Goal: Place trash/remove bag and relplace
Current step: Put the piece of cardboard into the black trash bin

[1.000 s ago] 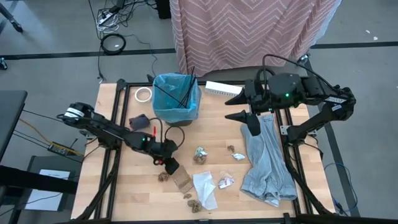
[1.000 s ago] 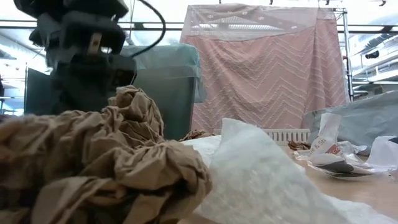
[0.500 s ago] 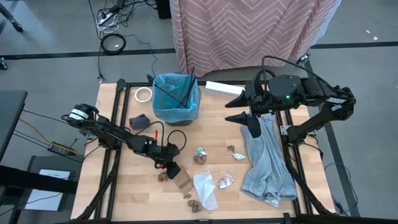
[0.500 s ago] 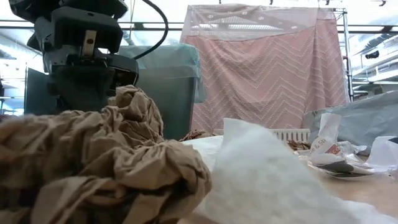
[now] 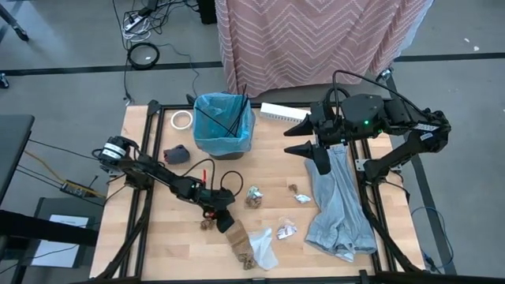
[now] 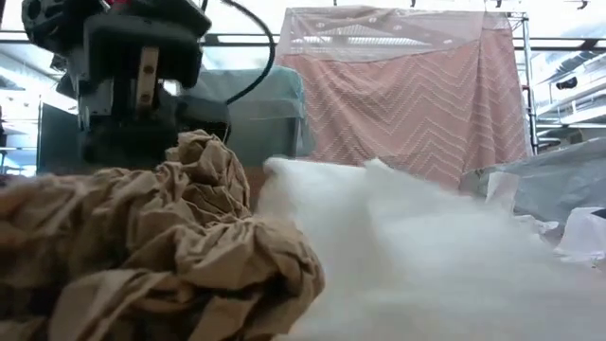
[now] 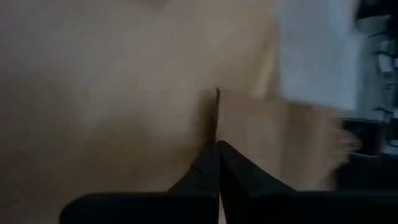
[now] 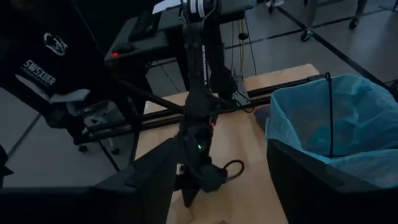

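Pinching flat brown cardboard piece (image 5: 234, 234), light, stiff, best held by its edge, with left gripper (image 5: 226, 222) at table's six o'clock; right gripper (image 5: 309, 149) spread, idle.

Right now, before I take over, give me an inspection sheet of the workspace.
Surface: wooden table.
Job's things: flat cardboard piece, white paper, brown lump; bin with blue liner, dark sticks in it.
Clutter: tape ring, dark lump, grey cloth.
Grippers: left gripper shut at the cardboard; right gripper open, above the table.
Cables: cable looped over the left arm.
Surroundings: pink patterned curtain.
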`<state>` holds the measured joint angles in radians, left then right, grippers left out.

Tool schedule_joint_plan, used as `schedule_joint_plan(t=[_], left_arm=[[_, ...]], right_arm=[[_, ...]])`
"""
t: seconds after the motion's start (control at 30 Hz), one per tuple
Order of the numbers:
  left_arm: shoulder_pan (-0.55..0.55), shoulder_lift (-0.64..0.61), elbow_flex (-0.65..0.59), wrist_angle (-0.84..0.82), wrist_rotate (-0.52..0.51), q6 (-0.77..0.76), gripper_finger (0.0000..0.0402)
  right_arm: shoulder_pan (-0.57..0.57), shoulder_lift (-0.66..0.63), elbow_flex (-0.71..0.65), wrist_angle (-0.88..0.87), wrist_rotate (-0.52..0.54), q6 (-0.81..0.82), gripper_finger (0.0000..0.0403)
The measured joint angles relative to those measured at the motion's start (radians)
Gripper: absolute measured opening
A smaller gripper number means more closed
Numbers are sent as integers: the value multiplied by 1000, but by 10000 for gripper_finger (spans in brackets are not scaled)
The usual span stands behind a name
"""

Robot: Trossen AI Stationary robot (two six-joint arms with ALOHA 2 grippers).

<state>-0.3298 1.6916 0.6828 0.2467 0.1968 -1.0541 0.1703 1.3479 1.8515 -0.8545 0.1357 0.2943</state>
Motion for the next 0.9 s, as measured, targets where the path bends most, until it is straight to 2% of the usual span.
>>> schedule_joint_plan(t=[0.1, 0.33, 0.53, 0.6, 0.77, 0.9], left_arm=[[0, -55, 16, 6, -8, -13, 2], [8, -181, 64, -30, -98, -17, 1], [16, -221, 72, -263, -156, 115, 11], [17, -212, 63, -266, -139, 174, 24], [29, -167, 48, -215, 16, 269, 79], [29, -132, 48, -215, 36, 310, 124]], right_arm=[[0, 0, 0, 1, 1, 0, 228], [0, -9, 0, -4, 1, -19, 204], [8, -14, 0, -15, -57, -31, 198], [14, -14, 0, -18, -68, -37, 201], [46, -12, -1, -78, -73, -32, 221], [74, -8, -13, -109, -76, 14, 239]])
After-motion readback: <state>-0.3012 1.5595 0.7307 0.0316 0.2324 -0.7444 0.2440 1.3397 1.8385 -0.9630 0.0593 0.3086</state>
